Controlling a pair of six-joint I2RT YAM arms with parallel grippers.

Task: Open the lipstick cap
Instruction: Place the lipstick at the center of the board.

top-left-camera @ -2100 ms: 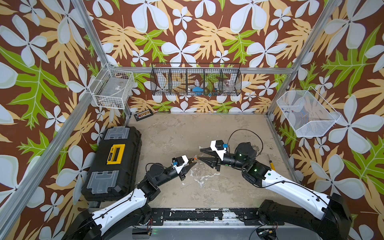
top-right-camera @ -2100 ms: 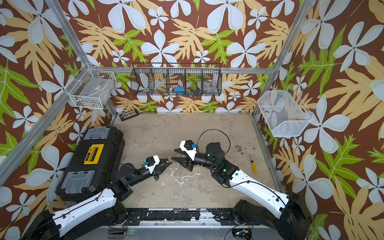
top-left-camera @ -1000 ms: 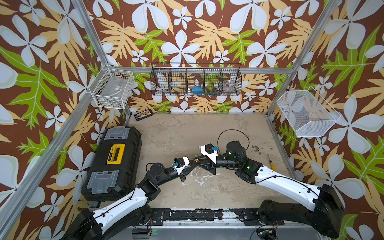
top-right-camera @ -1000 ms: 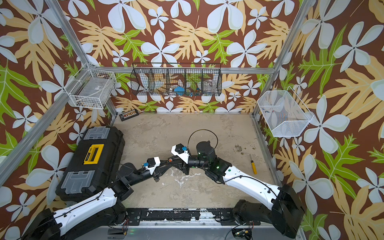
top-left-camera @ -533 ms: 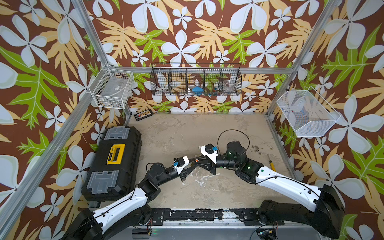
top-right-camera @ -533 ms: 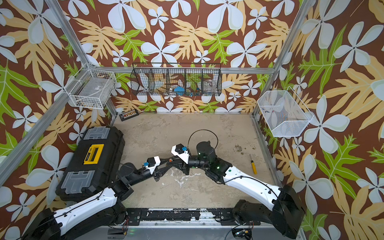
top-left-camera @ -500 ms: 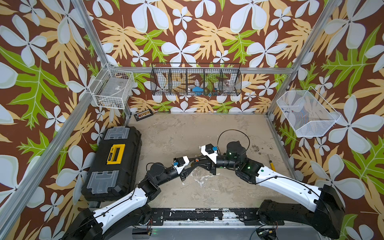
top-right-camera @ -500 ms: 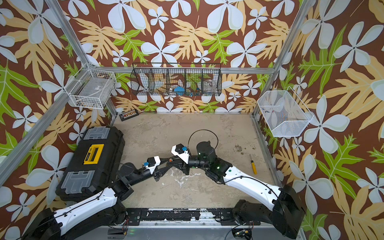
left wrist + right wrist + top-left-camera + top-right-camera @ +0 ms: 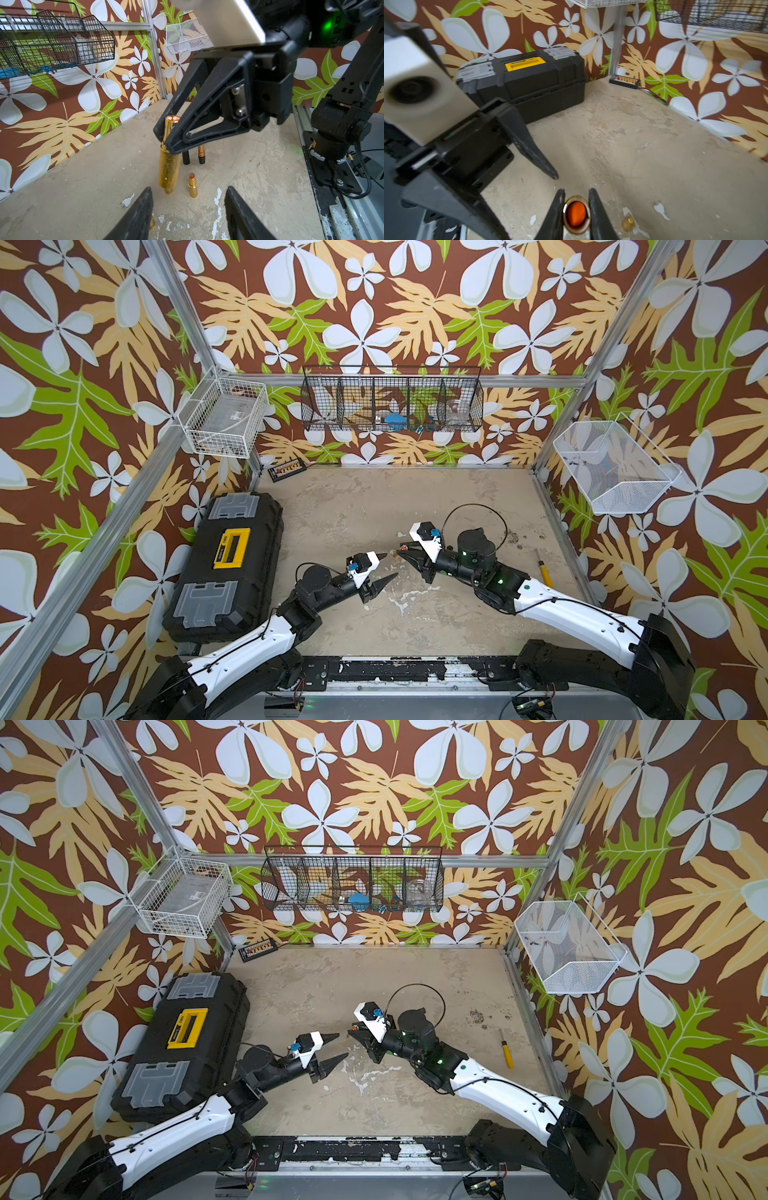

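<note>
Gripping the lipstick (image 9: 169, 166) by its narrow gold upper part, the right hand (image 9: 402, 551) is closed tight on it, near the middle of the table (image 9: 374, 497). The lipstick sits roughly upright with its orange end up (the end shows as a small orange dot between the fingertips in both top views). The wider gold part hangs below the fingertips, toward the table. Cannot tell whether its lower end touches the surface, or whether that wide part is cap or base.

Left hand (image 9: 388, 565): partly open, clear gap between the jaws, nothing in them. Its tips point at the right hand, near it but apart.

Left wrist view, on the table just beside the held lipstick:
- small gold lipstick (image 9: 192, 185), upright, orange tip showing
- black tube (image 9: 186, 158) and copper-and-black tube (image 9: 201, 154) behind it, both upright, tops partly hidden by the right hand's fingers

Elsewhere:
- black toolbox (image 9: 226, 568) with a yellow handle, along the table's left edge
- yellow screwdriver (image 9: 542, 572) near the right edge, well apart from both hands
</note>
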